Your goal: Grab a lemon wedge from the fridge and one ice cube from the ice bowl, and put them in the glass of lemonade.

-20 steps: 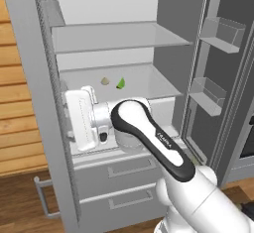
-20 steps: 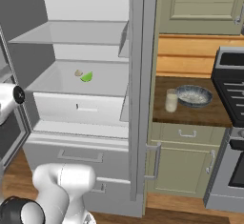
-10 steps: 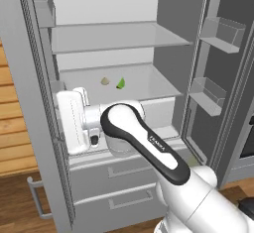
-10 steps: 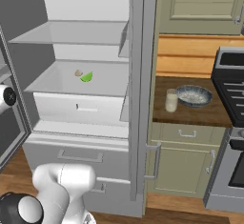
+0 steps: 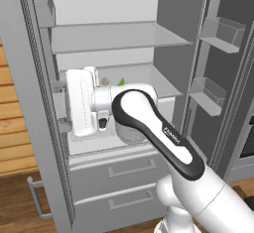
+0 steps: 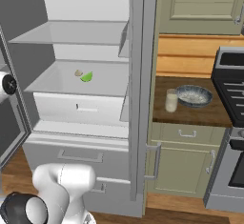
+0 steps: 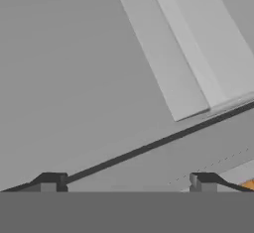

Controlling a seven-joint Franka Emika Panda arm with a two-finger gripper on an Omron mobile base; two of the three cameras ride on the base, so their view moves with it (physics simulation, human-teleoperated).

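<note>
gripper (image 7: pixel 126 180): jaws wide apart, nothing held, facing grey fridge (image 5: pixel 30 103) wall, left of frame
lemon wedge (image 6: pixel 86 77): mid-left, on inner shelf, well apart from hand
risk: probably clipping the left door while swinging in

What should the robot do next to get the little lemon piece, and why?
Probably turn the hand toward the shelf. The lemon wedge lies untouched inside the open fridge, while the open, empty gripper faces a flat grey surface off to the left.
</note>
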